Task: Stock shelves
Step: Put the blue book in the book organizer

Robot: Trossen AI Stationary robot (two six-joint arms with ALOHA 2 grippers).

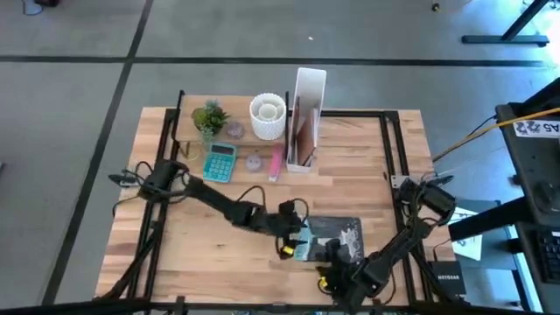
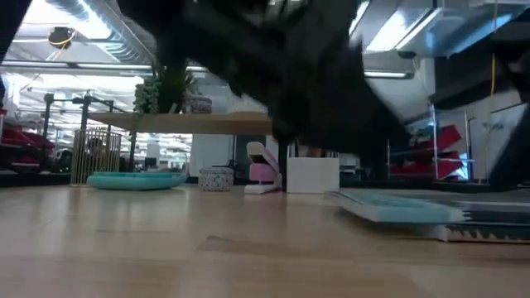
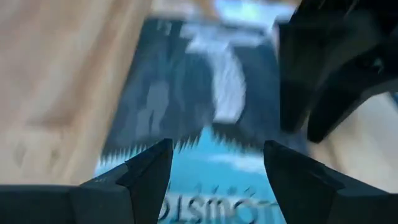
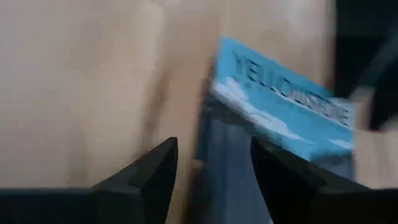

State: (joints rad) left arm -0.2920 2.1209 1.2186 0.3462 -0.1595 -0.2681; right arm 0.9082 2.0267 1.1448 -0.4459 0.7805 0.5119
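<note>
Counting it all up: one shelf board (image 1: 232, 131) toward the table's far edge, with one little green plant (image 1: 209, 117), one white ribbed cup (image 1: 268, 118) and one small jar (image 1: 234, 130) on top. One teal calculator (image 1: 220, 163), one pink stapler (image 1: 276, 164) and one small round tin (image 1: 254, 162) just in front. One tall white file box (image 1: 307, 118) right beside. Two stacked blue and dark books (image 1: 331, 241) near the near edge. Two robot arms
</note>
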